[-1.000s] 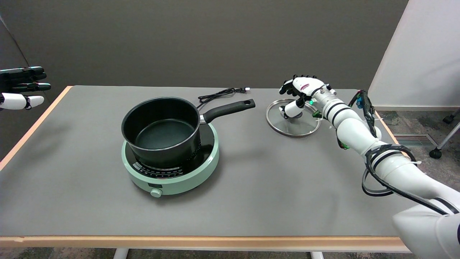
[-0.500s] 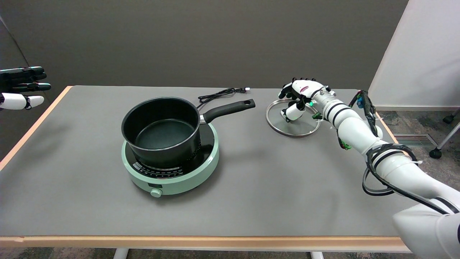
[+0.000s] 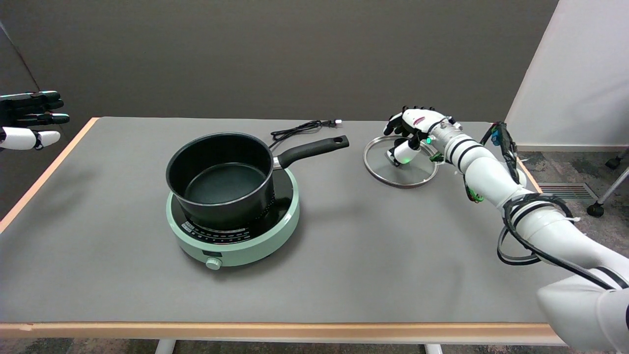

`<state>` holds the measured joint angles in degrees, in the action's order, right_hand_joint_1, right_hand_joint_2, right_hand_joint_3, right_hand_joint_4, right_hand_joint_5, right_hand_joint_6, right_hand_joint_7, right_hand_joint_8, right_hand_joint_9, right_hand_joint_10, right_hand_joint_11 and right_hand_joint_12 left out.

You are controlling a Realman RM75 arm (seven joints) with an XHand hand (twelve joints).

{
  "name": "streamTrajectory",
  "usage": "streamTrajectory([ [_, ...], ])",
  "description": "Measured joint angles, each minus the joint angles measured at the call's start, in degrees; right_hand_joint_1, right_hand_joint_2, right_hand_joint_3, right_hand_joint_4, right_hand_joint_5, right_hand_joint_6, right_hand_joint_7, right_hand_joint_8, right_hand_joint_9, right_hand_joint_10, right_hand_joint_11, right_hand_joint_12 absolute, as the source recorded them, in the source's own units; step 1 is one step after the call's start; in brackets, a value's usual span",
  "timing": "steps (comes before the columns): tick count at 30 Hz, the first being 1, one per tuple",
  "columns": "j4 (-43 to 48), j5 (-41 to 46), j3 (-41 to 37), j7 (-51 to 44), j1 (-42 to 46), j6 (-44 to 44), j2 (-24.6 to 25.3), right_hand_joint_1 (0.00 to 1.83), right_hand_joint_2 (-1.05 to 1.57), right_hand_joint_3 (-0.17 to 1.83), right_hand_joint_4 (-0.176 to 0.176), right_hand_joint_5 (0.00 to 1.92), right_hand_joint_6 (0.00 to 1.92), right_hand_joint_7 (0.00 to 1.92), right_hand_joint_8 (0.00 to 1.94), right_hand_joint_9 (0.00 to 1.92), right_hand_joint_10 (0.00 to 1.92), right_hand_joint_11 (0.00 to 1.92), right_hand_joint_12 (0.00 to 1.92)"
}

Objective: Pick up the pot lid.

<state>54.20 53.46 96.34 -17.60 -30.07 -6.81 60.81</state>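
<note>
The glass pot lid (image 3: 400,172) with its metal rim lies flat on the grey table at the back right. My right hand (image 3: 412,132) hovers over the lid's middle, fingers curved down on the far side and the thumb (image 3: 406,153) pointing down on the near side. A gap still shows between fingers and thumb. The lid's knob is mostly hidden behind the thumb, and I cannot tell whether the hand touches it. The black pot (image 3: 221,179) stands uncovered on the green hotplate (image 3: 236,241).
The pot's black handle (image 3: 314,149) points right toward the lid. A black power cord (image 3: 300,129) lies behind it. The idle left hand (image 3: 29,120) hangs at the upper left. The table's right edge (image 3: 528,172) is close behind my forearm.
My right hand has sunk a little toward the lid and shifted slightly right, with the thumb now nearer the lid's centre. The lid has not moved.
</note>
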Motion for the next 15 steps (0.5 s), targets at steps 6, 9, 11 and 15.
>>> streamTrajectory([
  [6,-1.3,0.0,0.0,0.0,-0.9,-0.3,0.0,0.96,0.56,0.99,0.107,0.65,0.37,0.64,0.19,0.63,0.45,0.33,0.72],
  [9,-2.0,-0.1,0.0,0.0,-1.2,-0.7,0.0,0.96,0.56,0.99,0.107,0.64,0.36,0.64,0.19,0.63,0.45,0.33,0.72],
  [11,-2.3,-0.1,-0.1,0.0,-1.4,-1.0,0.0,0.96,0.56,0.99,0.106,0.64,0.36,0.64,0.19,0.63,0.45,0.33,0.72],
  [15,-2.8,-0.1,-0.1,0.0,-1.6,-1.7,0.0,0.97,0.56,0.99,0.104,0.64,0.35,0.64,0.19,0.63,0.45,0.33,0.72],
])
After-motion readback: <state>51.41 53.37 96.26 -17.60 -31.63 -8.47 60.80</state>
